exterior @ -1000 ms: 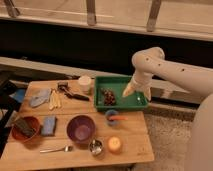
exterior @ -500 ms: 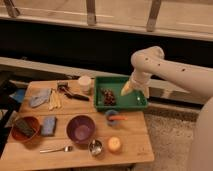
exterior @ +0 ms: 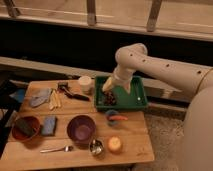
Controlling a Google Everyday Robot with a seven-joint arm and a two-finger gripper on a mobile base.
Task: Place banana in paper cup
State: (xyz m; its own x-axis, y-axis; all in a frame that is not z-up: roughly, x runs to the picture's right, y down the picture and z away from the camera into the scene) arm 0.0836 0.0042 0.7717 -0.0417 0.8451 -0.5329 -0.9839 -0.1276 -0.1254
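Observation:
The banana [exterior: 54, 99] lies on the wooden table [exterior: 135, 137] at the left, pale yellow, like two narrow strips side by side. The cream paper cup [exterior: 85, 83] stands upright at the table's back edge, right of the banana and just left of the green tray [exterior: 131, 101]. My gripper [exterior: 107, 89] hangs over the left part of the green tray, a short way right of the cup and far from the banana. I see nothing held in it.
A dark clump [exterior: 110, 97] lies in the tray. A black tool [exterior: 71, 92], grey cloth [exterior: 39, 97], brown bowl [exterior: 25, 128], blue sponge [exterior: 49, 125], purple bowl [exterior: 81, 128], spoon [exterior: 55, 149], steel cup [exterior: 96, 146], orange fruit [exterior: 115, 144] and a blue cup [exterior: 111, 118] holding an orange stick stand on the table.
My gripper has moved left across the green tray, toward the paper cup. The banana, the cup and the other things have not moved.

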